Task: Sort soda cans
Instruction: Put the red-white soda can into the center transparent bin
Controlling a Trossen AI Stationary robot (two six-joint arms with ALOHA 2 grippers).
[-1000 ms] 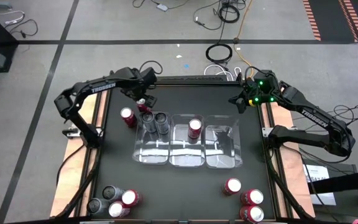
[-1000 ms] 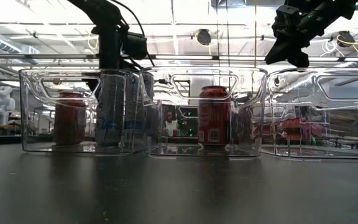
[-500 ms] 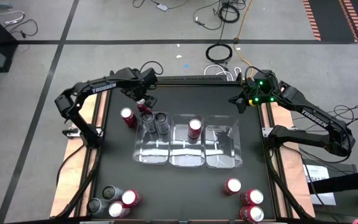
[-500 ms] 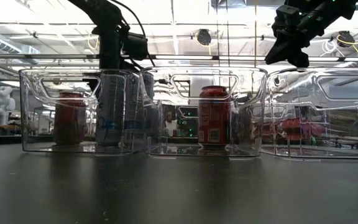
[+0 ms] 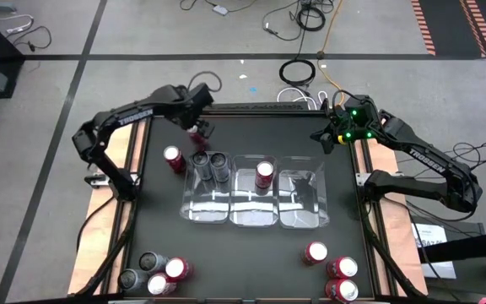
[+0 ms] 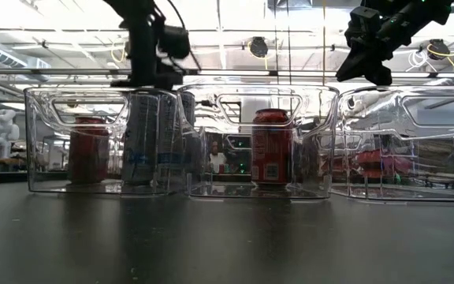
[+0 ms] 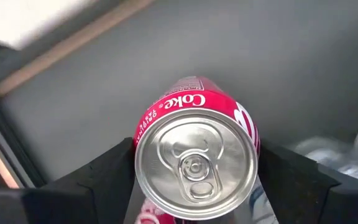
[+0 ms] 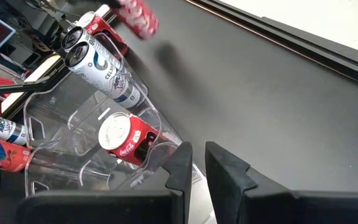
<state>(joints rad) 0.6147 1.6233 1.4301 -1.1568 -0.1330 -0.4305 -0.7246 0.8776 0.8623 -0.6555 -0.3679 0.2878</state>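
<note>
My left gripper (image 5: pixel 197 132) is shut on a red Coke can (image 7: pixel 194 163) with a silver top. It hangs over the table's far side, beyond the left clear tray (image 5: pixel 194 205). That tray holds two grey cans (image 5: pixel 211 164), and the middle tray holds one red can (image 5: pixel 264 173). Another red can (image 5: pixel 173 158) stands on its base on the table left of the trays. My right gripper (image 5: pixel 332 135) waits, shut and empty, at the far right edge (image 8: pixel 194 168). My left gripper pinches the red can's side wall near its top rim (image 7: pixel 143 144) between the two fingers (image 7: pixel 101 183). The fingers come from above, pointing down. The can stands upright in the hold, top toward the wrist, lifted clear of the table (image 8: pixel 138 15).
The right tray (image 5: pixel 314 213) holds no cans. Several cans cluster at the near left corner (image 5: pixel 154 274), and three red ones sit at the near right (image 5: pixel 336 272). Bare black tabletop lies between the trays and the near edge (image 5: pixel 243 253).
My left gripper has risen with the red can still in its fingers and has shifted slightly toward the far edge, away from the left tray's far corner. The can is now higher above the table. The right arm has kept still.
</note>
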